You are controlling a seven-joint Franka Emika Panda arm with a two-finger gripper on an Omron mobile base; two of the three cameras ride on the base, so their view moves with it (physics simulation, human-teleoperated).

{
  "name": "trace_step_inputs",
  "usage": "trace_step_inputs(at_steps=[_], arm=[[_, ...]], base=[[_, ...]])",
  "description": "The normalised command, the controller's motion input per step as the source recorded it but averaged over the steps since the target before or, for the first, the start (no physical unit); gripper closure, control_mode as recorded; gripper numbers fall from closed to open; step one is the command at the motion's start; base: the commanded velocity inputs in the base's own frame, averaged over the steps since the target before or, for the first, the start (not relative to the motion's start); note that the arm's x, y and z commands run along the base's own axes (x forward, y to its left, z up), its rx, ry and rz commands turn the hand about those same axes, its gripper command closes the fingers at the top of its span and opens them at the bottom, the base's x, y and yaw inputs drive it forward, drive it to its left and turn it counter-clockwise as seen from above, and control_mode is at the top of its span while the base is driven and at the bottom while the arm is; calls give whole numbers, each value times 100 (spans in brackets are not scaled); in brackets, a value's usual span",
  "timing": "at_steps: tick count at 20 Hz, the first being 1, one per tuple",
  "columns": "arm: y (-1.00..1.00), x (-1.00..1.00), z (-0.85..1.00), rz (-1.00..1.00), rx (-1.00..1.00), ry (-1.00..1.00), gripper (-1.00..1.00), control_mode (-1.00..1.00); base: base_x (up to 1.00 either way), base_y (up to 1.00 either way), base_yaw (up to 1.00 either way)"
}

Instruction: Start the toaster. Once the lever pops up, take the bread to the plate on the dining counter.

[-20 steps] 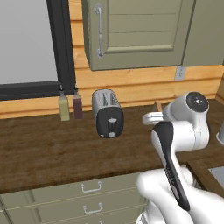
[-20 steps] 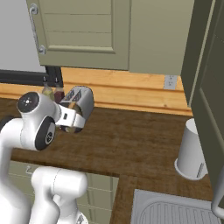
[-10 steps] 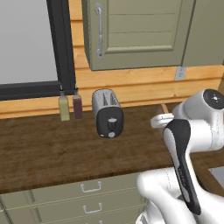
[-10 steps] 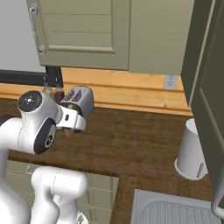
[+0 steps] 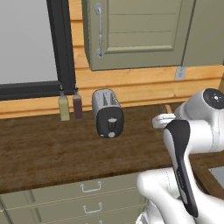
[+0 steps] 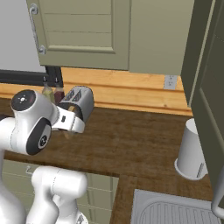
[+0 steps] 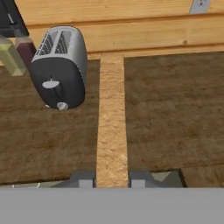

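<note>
Dark wood worktop (image 5: 48, 153), pale plank wall (image 5: 144, 83)

One toaster, one slice of bread and two bottles on a kitchen worktop.

A single silver toaster (image 5: 107, 113) with two slots stands toward the far side of the dark wood worktop (image 5: 48, 148), and two slim condiment bottles (image 5: 70, 106) stand side by side just to its left. One bread slice (image 7: 111, 118) is clamped between the two fingertips of one gripper (image 7: 112, 178). One white canister (image 6: 191, 150) sits far to the right. One wall outlet (image 6: 169, 81) shows, and two drawer handles (image 5: 90, 197) below the worktop.
</note>
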Motion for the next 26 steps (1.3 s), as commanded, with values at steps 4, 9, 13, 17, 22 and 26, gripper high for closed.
trace_step_inputs(at_steps=[4,9,13,17,22,26], arm=[[0,-1,0,0,0,0,100,-100],[0,0,0,0,0,0,100,100],[0,0,0,0,0,0,100,100],[0,0,0,0,0,0,100,100],[0,0,0,0,0,0,100,100],[0,0,0,0,0,0,100,100]], base=[[0,0,0],[-1,0,0],[-28,27,3],[-41,67,32],[-19,67,68],[-17,72,87]])
